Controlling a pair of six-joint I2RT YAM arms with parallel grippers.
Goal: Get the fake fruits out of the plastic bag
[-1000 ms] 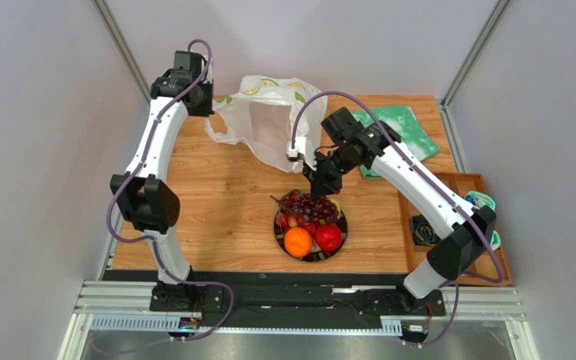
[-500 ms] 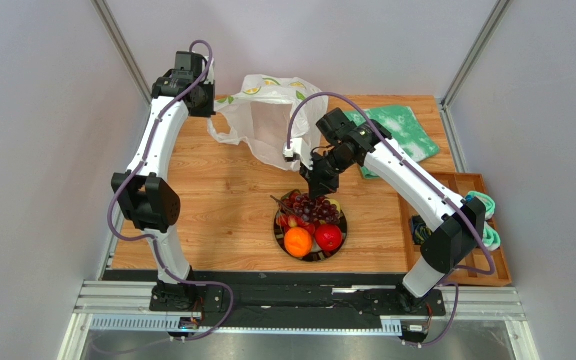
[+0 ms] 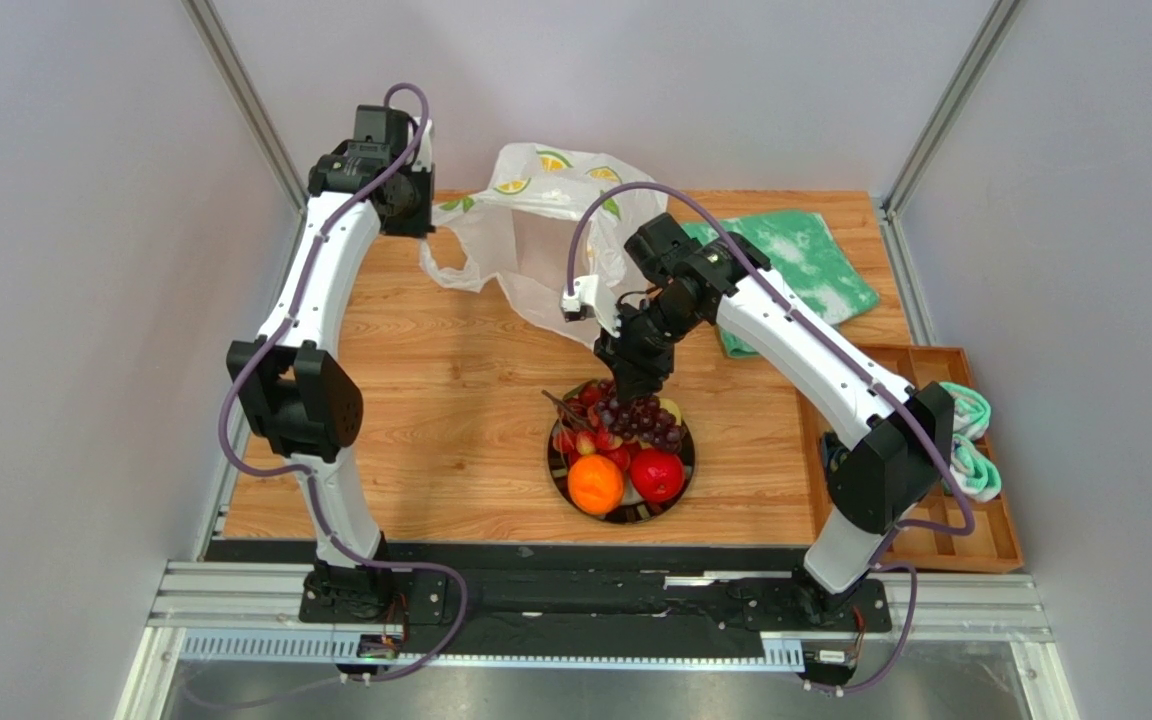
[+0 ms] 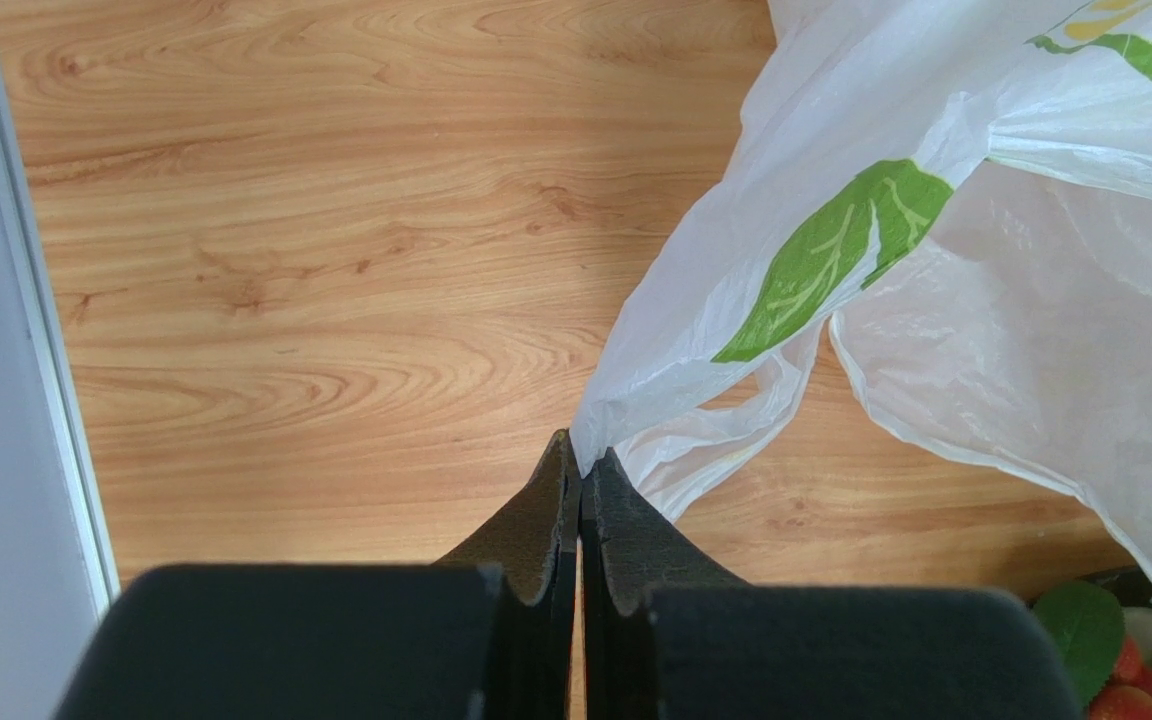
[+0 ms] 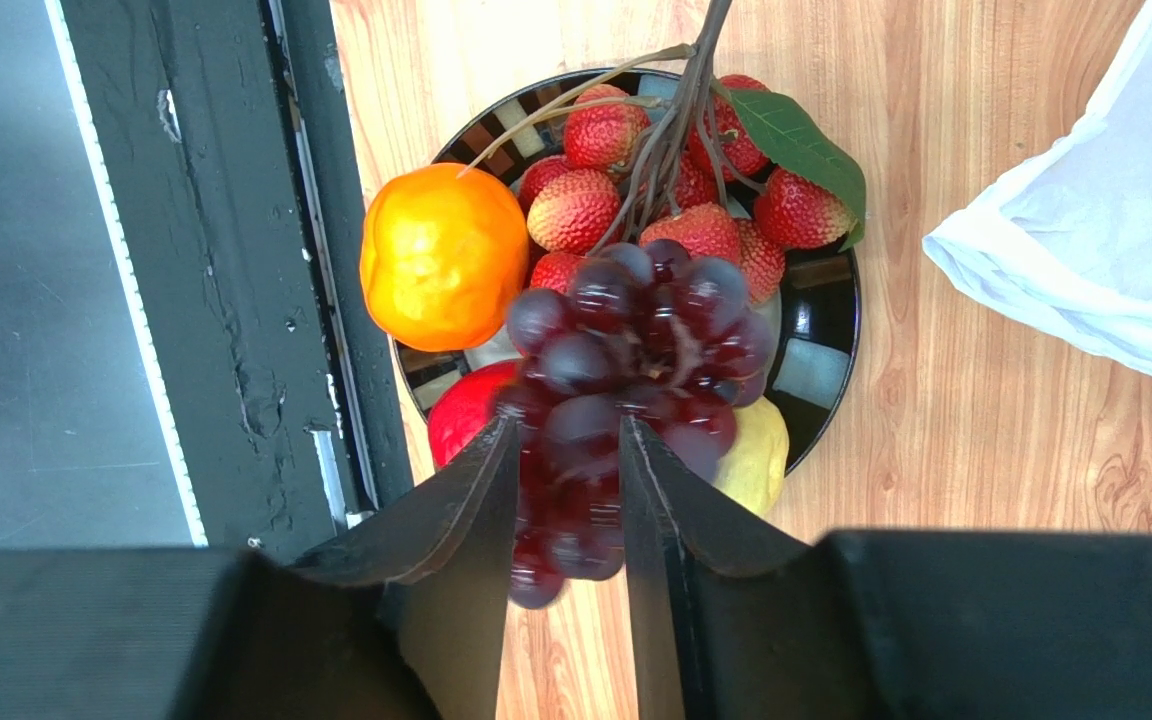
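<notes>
Fruit count is five, all at the one plate [image 3: 626, 516]. One orange [image 3: 594, 483] sits on the plate's near left and one apple [image 3: 657, 474] on its near right. One lemon [image 5: 758, 455] sits at the far right rim, and one berry cluster [image 5: 687, 225] with a green leaf fills the left half. One bunch of grapes [image 5: 630, 333] lies over the middle. The right fingers [image 5: 567, 432] reach in from the plate's far side. They are opening at the bunch's end, with one finger on each side of it. The single bag [image 3: 534, 248] lies on the worktop [image 3: 447, 405] beyond the plate, and its nearest fold is close to the plate's far rim. The left fingers [image 4: 582, 477], far left of the plate, are pressed together on a thin edge of the bag and hold it up off the wood. One green cloth [image 3: 796, 258] lies far right of the plate.
</notes>
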